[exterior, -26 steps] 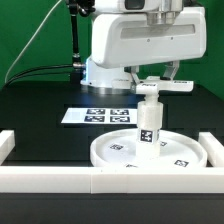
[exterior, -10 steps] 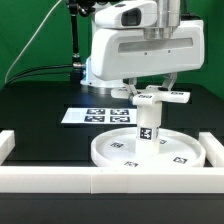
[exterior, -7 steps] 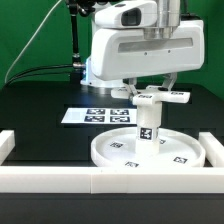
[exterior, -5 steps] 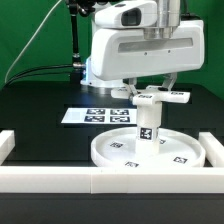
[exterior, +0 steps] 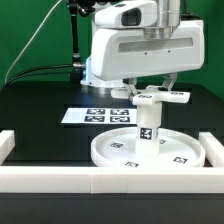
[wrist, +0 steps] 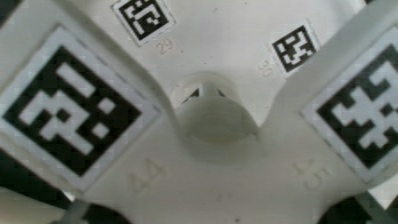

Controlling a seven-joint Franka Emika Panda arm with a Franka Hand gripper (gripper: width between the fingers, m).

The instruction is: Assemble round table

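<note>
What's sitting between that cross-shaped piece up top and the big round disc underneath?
The short leg stands upright between them, on the round disc, with the cross-shaped base on top; the exterior view shows it.

**Exterior view.** One robot arm (exterior: 100, 62) with one end effector (exterior: 154, 92); one black counter (exterior: 40, 105); one marker board (exterior: 70, 116); one white border wall (exterior: 60, 180). There are three furniture parts: one large rimmed round disc (exterior: 105, 157), one short cylindrical leg (exterior: 148, 122) and one small cross-shaped base (exterior: 176, 97). One leg tag (exterior: 147, 134) faces the camera. The tags on the disc and the marker board are small but countable.

**Wrist view.** Two base tags (wrist: 71, 100) show on the cross-shaped base, some cut by the frame edge.
</note>
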